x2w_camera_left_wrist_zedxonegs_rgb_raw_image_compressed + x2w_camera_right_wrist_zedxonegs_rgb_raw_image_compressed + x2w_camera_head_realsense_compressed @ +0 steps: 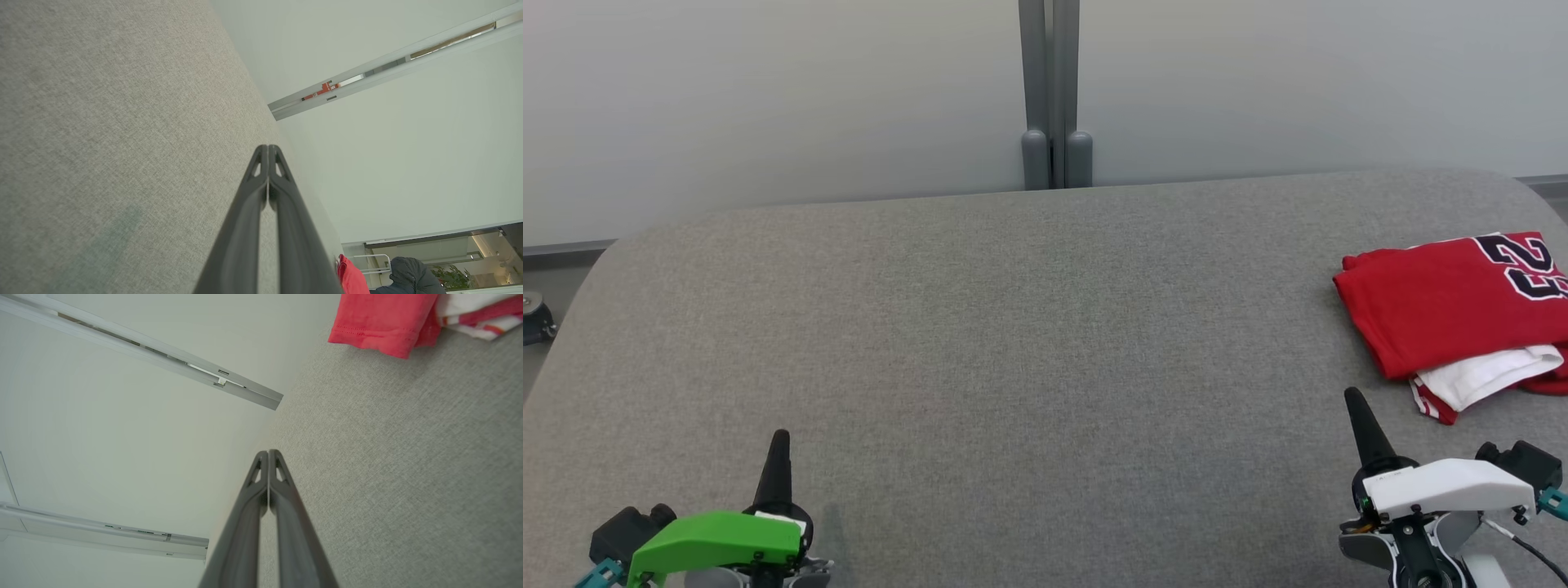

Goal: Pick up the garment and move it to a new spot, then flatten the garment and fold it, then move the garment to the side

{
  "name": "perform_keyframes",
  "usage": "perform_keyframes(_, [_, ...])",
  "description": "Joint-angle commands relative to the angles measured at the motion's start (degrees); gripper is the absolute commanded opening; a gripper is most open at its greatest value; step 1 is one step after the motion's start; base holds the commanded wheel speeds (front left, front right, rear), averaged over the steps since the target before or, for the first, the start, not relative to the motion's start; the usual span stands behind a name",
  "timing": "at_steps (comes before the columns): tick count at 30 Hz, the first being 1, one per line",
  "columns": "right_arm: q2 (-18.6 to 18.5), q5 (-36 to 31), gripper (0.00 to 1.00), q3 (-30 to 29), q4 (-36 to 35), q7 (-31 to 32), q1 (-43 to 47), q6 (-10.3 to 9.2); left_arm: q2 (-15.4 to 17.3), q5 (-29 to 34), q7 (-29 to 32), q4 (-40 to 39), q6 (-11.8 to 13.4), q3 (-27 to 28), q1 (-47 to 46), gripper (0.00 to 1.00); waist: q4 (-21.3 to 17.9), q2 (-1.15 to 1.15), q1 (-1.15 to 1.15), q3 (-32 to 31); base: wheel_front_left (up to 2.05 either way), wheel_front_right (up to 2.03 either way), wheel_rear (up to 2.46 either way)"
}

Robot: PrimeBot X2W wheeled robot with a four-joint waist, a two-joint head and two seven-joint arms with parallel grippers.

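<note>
Garment [1445,310] lies folded on the table [1013,327], far over on my right. Its red panel is on top with the number facing up, and a white layer pokes out at the near edge. I read that as the last step done: a compact stack parked at the side.

The right gripper [1361,412] sits near it but apart, just short of the white hem, touching nothing. Its fingers are pressed together tip to tip with nothing between them, as the right wrist view shows plainly; there the red corner lies ahead and off to one side.

The left gripper [779,449] rests low at my left, well apart from the garment, fingers likewise closed on nothing. Both arms look parked at rest, pointing away from me. I judge that sensible, since closed tips cannot snag a fold.

If anything is left, I'd only check that the stack sits wholly on the table. Its right part runs out of the head view, so I cannot tell.
</note>
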Motion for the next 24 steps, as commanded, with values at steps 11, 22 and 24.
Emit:
perform_keyframes(11, [-0.26, 6.84, 0.00, -1.15, -1.17, 1.79, -1.85, -0.03, 0.17, -6.29, 1.84, -1.25, -1.29, 1.77, -2.15, 0.00, -0.08, 0.00, 0.00, 0.50, 0.00, 0.00, 0.00])
perform_keyframes(22, [-0.28, 12.16, 0.00, -1.93, -1.55, 3.19, -2.35, -0.04, 0.18, -11.13, 3.34, -1.73, -2.10, 2.91, -2.67, 0.00, -0.15, 0.00, 0.00, 0.99, 0.00, 0.00, 0.00])
perform_keyframes(24, [-0.28, 13.09, 0.00, -2.07, -1.63, 3.42, -2.43, -0.04, 0.19, -11.96, 3.48, -1.83, -2.21, 3.11, -2.81, 0.00, -0.17, 0.00, 0.00, 1.07, 0.00, 0.00, 0.00])
